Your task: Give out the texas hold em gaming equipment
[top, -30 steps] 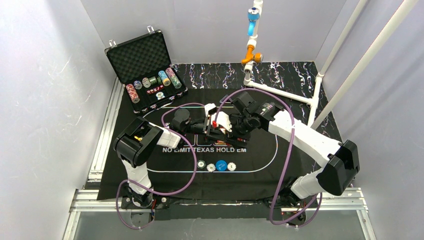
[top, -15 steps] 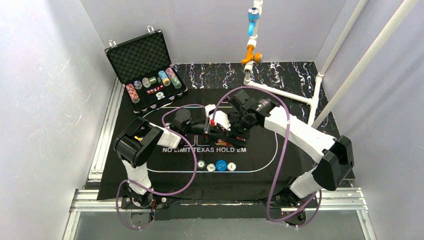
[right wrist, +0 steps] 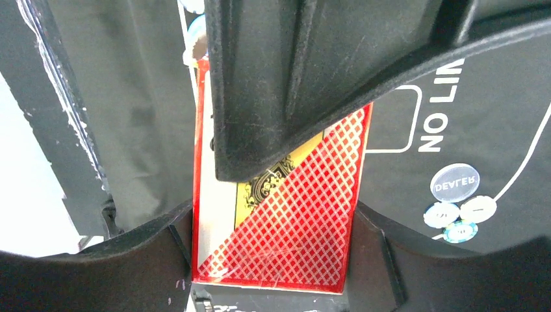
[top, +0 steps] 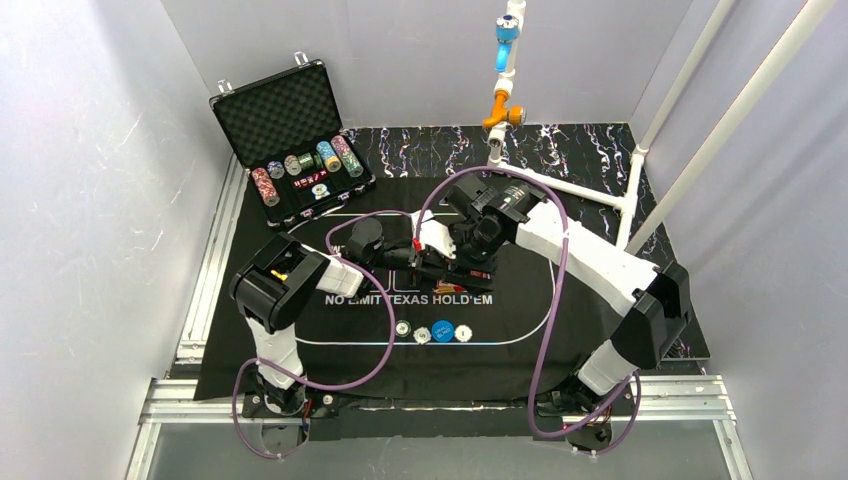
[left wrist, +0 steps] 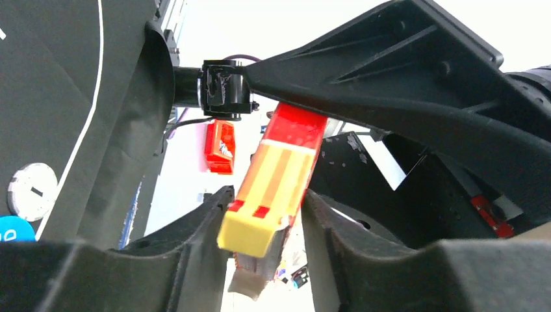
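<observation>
Above the middle of the black mat [top: 520, 300] both grippers meet on the red-backed card deck [top: 437, 265]. My left gripper [top: 415, 258] comes in from the left; its fingers press the deck's two flat faces, and the yellow end of the deck [left wrist: 276, 185] pokes out between them in the left wrist view [left wrist: 263, 218]. My right gripper [top: 452, 262] reaches in from the upper right and is shut across the deck's width [right wrist: 305, 221], one finger on each long edge [right wrist: 273, 260]. A left finger [right wrist: 292, 84] lies over the deck's face. Round buttons [top: 443, 330] lie in a row near the mat's front line.
The open black foam-lined case [top: 275, 115] stands at the back left with striped chip stacks [top: 305, 162] in its tray. A white pipe frame [top: 560, 185] runs along the back right. The DEALER button [right wrist: 455, 182] and two small white ones lie right of the deck in the right wrist view.
The right arm has swung left and back, carrying its gripper and the deck a little left. The left gripper's jaws have narrowed and now sit on the deck.
</observation>
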Controlling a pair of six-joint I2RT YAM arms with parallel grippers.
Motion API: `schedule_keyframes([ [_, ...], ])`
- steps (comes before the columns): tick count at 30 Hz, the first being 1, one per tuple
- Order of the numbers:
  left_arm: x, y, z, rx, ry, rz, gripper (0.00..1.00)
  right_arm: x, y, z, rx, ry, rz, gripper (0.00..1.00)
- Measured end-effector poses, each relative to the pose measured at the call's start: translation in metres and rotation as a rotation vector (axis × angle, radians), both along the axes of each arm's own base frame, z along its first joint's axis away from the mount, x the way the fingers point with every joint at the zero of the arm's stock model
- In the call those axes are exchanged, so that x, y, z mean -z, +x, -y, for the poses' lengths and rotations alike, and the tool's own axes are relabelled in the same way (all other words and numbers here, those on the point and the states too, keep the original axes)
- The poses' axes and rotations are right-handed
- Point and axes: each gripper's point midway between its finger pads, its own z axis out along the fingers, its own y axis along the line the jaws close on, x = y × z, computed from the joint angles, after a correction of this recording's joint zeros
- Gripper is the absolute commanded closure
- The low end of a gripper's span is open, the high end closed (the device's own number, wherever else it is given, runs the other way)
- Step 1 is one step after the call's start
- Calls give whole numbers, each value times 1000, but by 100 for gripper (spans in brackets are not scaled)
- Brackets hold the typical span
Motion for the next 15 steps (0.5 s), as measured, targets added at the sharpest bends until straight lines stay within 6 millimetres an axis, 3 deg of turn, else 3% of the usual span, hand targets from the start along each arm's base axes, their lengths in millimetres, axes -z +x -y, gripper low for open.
schedule_keyframes([
  [3,-1,0,1,7,-9,1,98,4,-2,2,-20,-40,-4,37],
  [4,-1,0,1,5,-11,-3,100,7,-1,4,-21,-60,-6,33],
  [8,-1,3,2,-8,-14,-4,100,10,2,5,-19,-77,3,3],
  [12,1,2,2,-6,-11,3,100,-1,6,3,-10,-36,46,2],
  [15,2,4,-2,0,-9,6,100,-24,13,6,29,44,112,2],
])
